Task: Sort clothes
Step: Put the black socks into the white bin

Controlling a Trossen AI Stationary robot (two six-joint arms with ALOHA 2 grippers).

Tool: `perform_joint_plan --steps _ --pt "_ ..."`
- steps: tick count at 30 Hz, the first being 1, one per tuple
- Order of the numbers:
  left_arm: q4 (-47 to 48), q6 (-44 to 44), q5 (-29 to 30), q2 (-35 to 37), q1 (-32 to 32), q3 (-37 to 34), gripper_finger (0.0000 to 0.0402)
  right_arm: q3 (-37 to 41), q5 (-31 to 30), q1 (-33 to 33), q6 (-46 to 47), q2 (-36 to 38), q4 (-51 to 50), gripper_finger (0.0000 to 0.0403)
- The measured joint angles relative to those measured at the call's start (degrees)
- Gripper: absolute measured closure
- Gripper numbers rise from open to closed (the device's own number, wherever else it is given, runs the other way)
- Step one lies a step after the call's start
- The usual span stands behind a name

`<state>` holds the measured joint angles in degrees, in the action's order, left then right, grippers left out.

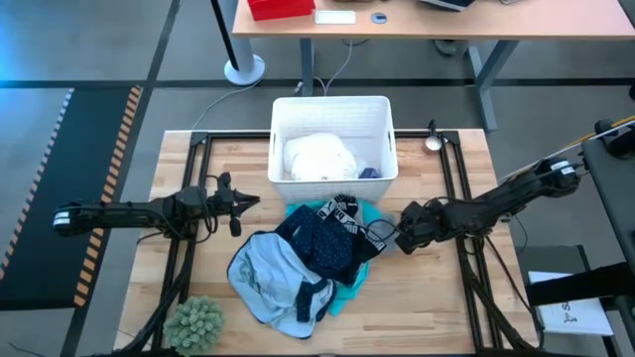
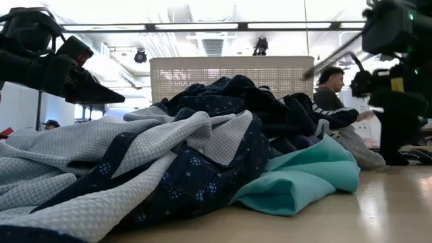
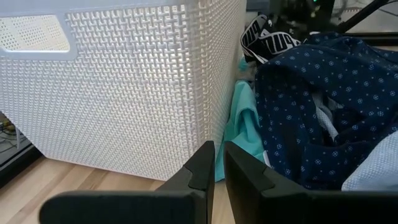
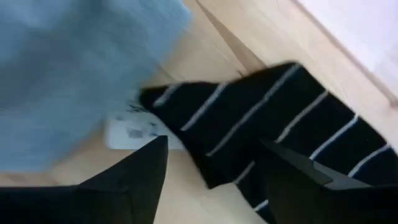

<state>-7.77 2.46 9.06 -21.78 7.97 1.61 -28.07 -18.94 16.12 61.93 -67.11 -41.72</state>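
High view shows you the clothes (image 1: pixel 308 263) heaped on the tabletop (image 1: pixel 417 307) in front of the basket (image 1: pixel 333 111). Your right tool (image 4: pixel 211 168) stands open over the striped sock (image 4: pixel 261 130); your left tool (image 1: pixel 236 205), shut and empty, waits beside the heap.

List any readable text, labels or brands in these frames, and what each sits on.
Only one reads cleanly.
Black waistband on the pile beside the white basket: large white letters, reading PUMA.
White tag next to the striped sock, ahead of the right gripper: small print, too blurred.
White paper at the right edge of the high view: dark marks, too small.
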Motion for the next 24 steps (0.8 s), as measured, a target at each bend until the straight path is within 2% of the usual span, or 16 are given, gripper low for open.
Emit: perform_joint_plan --steps 3,6,9,14,15,20,24 --pt "0.04 0.0 0.0 0.0 -0.02 0.0 0.038 1.94 0.64 0.0 2.41 -1.49 1.03 0.0176" --pt "0.05 0.0 0.0 0.0 -0.02 0.0 0.038 2.57 1.03 0.02 4.2 -2.51 1.34 0.02" --pt "0.04 0.0 0.0 0.0 -0.02 -0.01 0.038 2.52 0.76 0.09 3.82 -2.8 2.0 0.0255" --pt "0.07 0.0 0.0 0.0 0.0 0.0 0.038 1.29 -1.26 0.02 1.5 -2.89 1.05 0.0375" --pt "0.08 0.0 0.0 0.0 -0.01 0.0 0.038 0.96 -1.49 0.02 1.14 -2.89 0.93 0.0387" --pt "0.15 0.0 0.53 0.0 -0.02 0.0 0.038 -1.69 -0.4 0.13 -1.42 -2.83 0.62 0.0381" --pt "0.11 -0.18 0.74 0.0 -0.02 0.0 0.038 -6.45 0.18 1.11 -3.44 -2.74 -3.3 0.0396"
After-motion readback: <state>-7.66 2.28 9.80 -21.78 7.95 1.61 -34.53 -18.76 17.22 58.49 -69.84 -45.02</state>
